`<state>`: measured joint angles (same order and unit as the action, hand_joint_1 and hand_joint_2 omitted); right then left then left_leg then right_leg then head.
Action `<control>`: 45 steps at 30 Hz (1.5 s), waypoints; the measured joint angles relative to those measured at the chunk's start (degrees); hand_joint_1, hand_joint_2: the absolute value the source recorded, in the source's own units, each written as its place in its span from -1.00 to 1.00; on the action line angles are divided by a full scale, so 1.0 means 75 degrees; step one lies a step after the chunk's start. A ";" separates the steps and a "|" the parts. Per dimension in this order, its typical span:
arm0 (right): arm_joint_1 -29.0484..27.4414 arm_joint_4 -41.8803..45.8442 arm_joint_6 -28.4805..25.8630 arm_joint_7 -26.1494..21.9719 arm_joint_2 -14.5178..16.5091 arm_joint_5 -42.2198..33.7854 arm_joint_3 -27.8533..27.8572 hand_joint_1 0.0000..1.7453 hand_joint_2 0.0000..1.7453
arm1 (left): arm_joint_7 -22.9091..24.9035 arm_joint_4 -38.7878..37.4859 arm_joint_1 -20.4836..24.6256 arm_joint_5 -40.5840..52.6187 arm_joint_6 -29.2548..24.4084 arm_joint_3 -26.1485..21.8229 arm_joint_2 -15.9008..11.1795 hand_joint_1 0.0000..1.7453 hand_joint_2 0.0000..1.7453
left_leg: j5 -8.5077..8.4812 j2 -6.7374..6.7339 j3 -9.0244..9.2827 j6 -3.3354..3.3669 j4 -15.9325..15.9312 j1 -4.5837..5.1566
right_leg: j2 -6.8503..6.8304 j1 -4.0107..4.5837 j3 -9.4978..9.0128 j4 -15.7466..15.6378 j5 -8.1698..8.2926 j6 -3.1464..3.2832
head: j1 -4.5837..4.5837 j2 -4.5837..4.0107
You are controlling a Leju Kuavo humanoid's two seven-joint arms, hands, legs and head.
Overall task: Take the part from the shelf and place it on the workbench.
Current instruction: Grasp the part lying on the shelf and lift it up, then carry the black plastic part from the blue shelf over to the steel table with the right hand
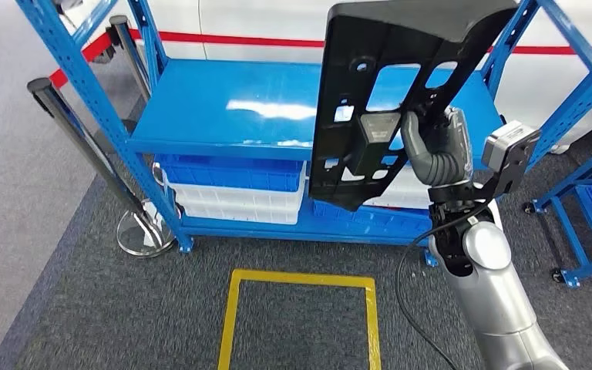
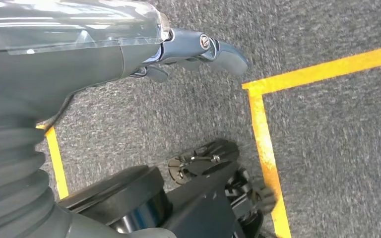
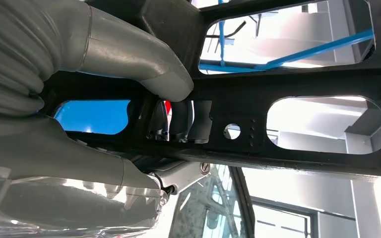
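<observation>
The right hand (image 1: pixel 438 142) holds the black part (image 1: pixel 385 85) upright, lifted above the blue shelf (image 1: pixel 223 108). It should turn slowly (the panel is long) toward the workbench. The left hand (image 2: pixel 198 49) hangs with nothing in it, fingers apart.

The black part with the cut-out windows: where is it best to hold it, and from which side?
Judging by its shape, the best hold on the black part is a bar between two cut-out windows, near its middle. The fingers can pass through an opening and wrap the bar. Come from its ribbed back face, as the right robot hand does above the blue shelf; a middle hold likely limits swinging.
</observation>
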<state>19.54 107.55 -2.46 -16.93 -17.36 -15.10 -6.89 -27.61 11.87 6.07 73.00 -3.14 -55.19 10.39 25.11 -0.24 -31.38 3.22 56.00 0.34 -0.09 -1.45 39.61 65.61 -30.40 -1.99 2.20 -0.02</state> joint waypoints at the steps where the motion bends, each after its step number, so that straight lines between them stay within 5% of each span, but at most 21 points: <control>1: -0.0007 -0.0007 -0.0037 -0.0001 0.0007 0.0039 -0.0002 1.00 1.00 | 0.0001 0.0000 0.0004 0.0004 0.0012 0.0012 0.0003 -1.00 1.00 | -0.0064 -0.0003 -0.0111 0.0004 0.0025 0.0002 | 0.0005 -0.0003 0.0118 0.0502 -0.0294 -0.0015 | 0.0003 0.0000; 2: -0.0019 -0.0016 -0.0078 -0.0004 0.0016 0.0097 -0.0007 1.00 1.00 | 0.0002 0.0000 0.0004 0.0003 0.0015 0.0022 0.0006 -1.00 1.00 | -0.0125 -0.0007 -0.0223 -0.0013 0.0059 0.0003 | 0.0004 -0.0004 0.0178 0.0905 -0.0426 -0.0037 | 0.0006 0.0000; 4: -0.0038 -0.0038 -0.0145 -0.0010 0.0042 0.0219 -0.0031 1.00 1.00 | 0.0012 0.0000 0.0002 -0.0003 0.0010 0.0034 0.0011 -1.00 1.00 | -0.0227 -0.0015 -0.0461 -0.0053 0.0160 -0.0007 | 0.0000 -0.0025 -0.0025 0.1033 -0.0172 -0.0077 | 0.0007 0.0000; 6: -0.0039 -0.0052 -0.0183 -0.0015 0.0068 0.0295 -0.0071 1.00 1.00 | 0.0025 0.0000 0.0005 -0.0012 -0.0006 0.0039 0.0015 -1.00 1.00 | -0.0293 -0.0019 -0.0696 -0.0115 0.0314 -0.0018 | -0.0006 -0.0054 -0.0674 0.0227 0.0163 -0.0112 | 0.0008 0.0000; 8: -0.0036 -0.0066 -0.0212 -0.0015 0.0086 0.0302 -0.0107 1.00 1.00 | 0.0040 0.0000 0.0015 -0.0018 -0.0026 0.0043 0.0012 -1.00 1.00 | -0.0355 -0.0015 -0.0865 -0.0190 0.0460 0.0000 | 0.0007 -0.0029 -0.1206 -0.0620 0.0086 -0.0074 | -0.0001 0.0000; 11: -0.0031 -0.0125 -0.0245 -0.0009 0.0119 0.0272 -0.0125 1.00 1.00 | 0.0066 0.0000 0.0013 -0.0020 -0.0039 0.0044 -0.0001 -1.00 1.00 | -0.0500 0.0005 -0.0977 -0.0312 0.0502 0.0013 | 0.0005 0.0001 -0.1223 -0.0848 0.0058 0.0093 | -0.0005 0.0000; 14: -0.0019 -0.0170 -0.0297 -0.0015 0.0171 0.0368 -0.0138 1.00 1.00 | 0.0079 0.0000 0.0001 -0.0020 -0.0039 0.0044 -0.0013 -1.00 1.00 | 0.0088 0.0036 -0.1199 -0.0451 0.1030 -0.0030 | -0.0044 -0.0031 -0.1027 -0.0864 0.0266 0.0304 | -0.0017 0.0000; 16: -0.0014 -0.0173 -0.0374 -0.0019 0.0220 0.0554 -0.0155 1.00 1.00 | 0.0082 0.0000 0.0000 -0.0017 -0.0039 0.0045 -0.0013 -1.00 1.00 | 0.0803 0.0037 -0.1420 -0.0525 0.1997 -0.0061 | -0.0058 -0.0006 -0.0851 -0.0854 0.0409 0.0360 | -0.0023 0.0000; 18: -0.0012 -0.0175 -0.0436 -0.0020 0.0265 0.0715 -0.0184 1.00 1.00 | 0.0084 0.0000 0.0002 -0.0011 -0.0041 0.0047 -0.0013 -1.00 1.00 | 0.1025 0.0035 -0.1447 -0.0543 0.2692 -0.0078 | -0.0065 0.0018 -0.0658 -0.0835 0.0550 0.0362 | -0.0022 0.0000; 21: -0.0002 -0.0175 -0.0479 -0.0018 0.0308 0.0786 -0.0214 1.00 1.00 | 0.0090 0.0001 0.0010 -0.0006 -0.0042 0.0052 -0.0018 -1.00 1.00 | 0.0547 0.0055 -0.0594 -0.0426 0.1842 -0.0059 | -0.0062 0.0044 -0.0423 -0.0810 0.0740 0.0331 | -0.0023 0.0000; 23: 0.0018 -0.0173 -0.0491 -0.0020 0.0326 0.0810 -0.0221 1.00 1.00 | 0.0091 0.0001 0.0026 -0.0005 -0.0046 0.0056 -0.0034 -1.00 1.00 | 0.0517 0.0085 0.0140 -0.0308 0.0746 -0.0011 | -0.0066 0.0051 -0.0347 -0.0823 0.0865 0.0263 | -0.0019 0.0000; 25: 0.0040 -0.0173 -0.0500 -0.0020 0.0340 0.0826 -0.0226 1.00 1.00 | 0.0091 0.0000 0.0032 -0.0001 -0.0050 0.0058 -0.0045 -1.00 1.00 | 0.0562 0.0098 0.0382 -0.0253 0.0270 0.0047 | -0.0079 0.0024 -0.0322 -0.0888 0.1014 0.0159 | -0.0018 0.0000; 28: 0.0047 -0.0176 -0.0530 -0.0023 0.0356 0.0850 -0.0237 1.00 1.00 | 0.0092 -0.0001 0.0022 0.0012 -0.0047 0.0065 -0.0045 -1.00 1.00 | 0.0257 0.0046 0.0253 -0.0135 0.0075 0.0024 | -0.0046 0.0024 -0.0233 -0.0847 0.0896 0.0038 | -0.0010 0.0000; 32: -0.0056 -0.0176 -0.0714 -0.0095 0.0378 0.0964 -0.0240 1.00 1.00 | 0.0091 -0.0003 0.0026 0.0053 -0.0026 0.0092 -0.0039 -1.00 1.00 | -0.0132 0.0003 -0.0166 -0.0033 0.0034 0.0012 | -0.0002 0.0023 0.0136 0.0739 -0.0428 -0.0012 | 0.0010 0.0000; 33: -0.0125 -0.0175 -0.0763 -0.0126 0.0385 0.0995 -0.0240 1.00 1.00 | 0.0088 -0.0003 0.0019 0.0077 -0.0022 0.0099 -0.0036 -1.00 1.00 | -0.0213 0.0001 -0.0300 -0.0037 0.0068 0.0015 | -0.0001 0.0020 0.0133 0.1062 -0.0456 -0.0029 | 0.0011 0.0000; 35: -0.0251 -0.0169 -0.0835 -0.0196 0.0395 0.1048 -0.0240 1.00 1.00 | 0.0079 -0.0003 0.0006 0.0131 -0.0017 0.0117 -0.0028 -1.00 1.00 | -0.0359 -0.0007 -0.0589 -0.0069 0.0167 0.0012 | -0.0004 0.0005 -0.0193 0.1027 -0.0078 -0.0052 | 0.0011 0.0000; 37: -0.0311 -0.0157 -0.0893 -0.0246 0.0407 0.1102 -0.0240 1.00 1.00 | 0.0069 -0.0003 0.0004 0.0164 -0.0018 0.0146 -0.0018 -1.00 1.00 | -0.0471 -0.0008 -0.0849 -0.0128 0.0309 0.0020 | -0.0012 0.0010 -0.0921 0.0134 0.0151 -0.0042 | 0.0013 0.0000; 39: -0.0347 -0.0124 -0.0964 -0.0302 0.0434 0.1137 -0.0235 1.00 1.00 | 0.0060 -0.0003 -0.0001 0.0176 -0.0023 0.0172 -0.0010 -1.00 1.00 | -0.0588 -0.0008 -0.1000 -0.0199 0.0407 0.0040 | -0.0013 0.0046 -0.1482 -0.0731 -0.0041 0.0031 | 0.0009 0.0000; 42: -0.0410 -0.0103 -0.1064 -0.0342 0.0497 0.1161 -0.0228 1.00 1.00 | 0.0049 -0.0003 -0.0023 0.0186 -0.0041 0.0194 -0.0008 -1.00 1.00 | -0.0743 -0.0003 -0.1093 -0.0316 0.0413 0.0036 | -0.0026 0.0064 -0.1469 -0.0965 -0.0020 0.0197 | 0.0007 0.0000; 43: -0.0425 -0.0104 -0.1093 -0.0340 0.0524 0.1182 -0.0229 1.00 1.00 | 0.0050 -0.0003 -0.0031 0.0190 -0.0045 0.0203 -0.0009 -1.00 1.00 | -0.0597 0.0009 -0.1148 -0.0360 0.0502 0.0024 | -0.0044 0.0050 -0.1392 -0.0964 0.0069 0.0269 | 0.0001 0.0000; 45: -0.0441 -0.0106 -0.1152 -0.0342 0.0586 0.1242 -0.0231 1.00 1.00 | 0.0052 -0.0003 -0.0044 0.0197 -0.0048 0.0226 -0.0013 -1.00 1.00 | 0.0134 0.0030 -0.1325 -0.0451 0.1088 -0.0022 | -0.0077 0.0022 -0.1186 -0.0971 0.0273 0.0377 | -0.0022 0.0000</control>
<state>16.23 106.75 -11.10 -19.50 -12.96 -5.79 -8.62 -27.22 11.85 5.74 74.48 -3.50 -53.50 10.29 26.12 -0.02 -41.32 -0.16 64.16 0.18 -0.67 -1.29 30.72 58.32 -28.35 0.83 2.03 -0.02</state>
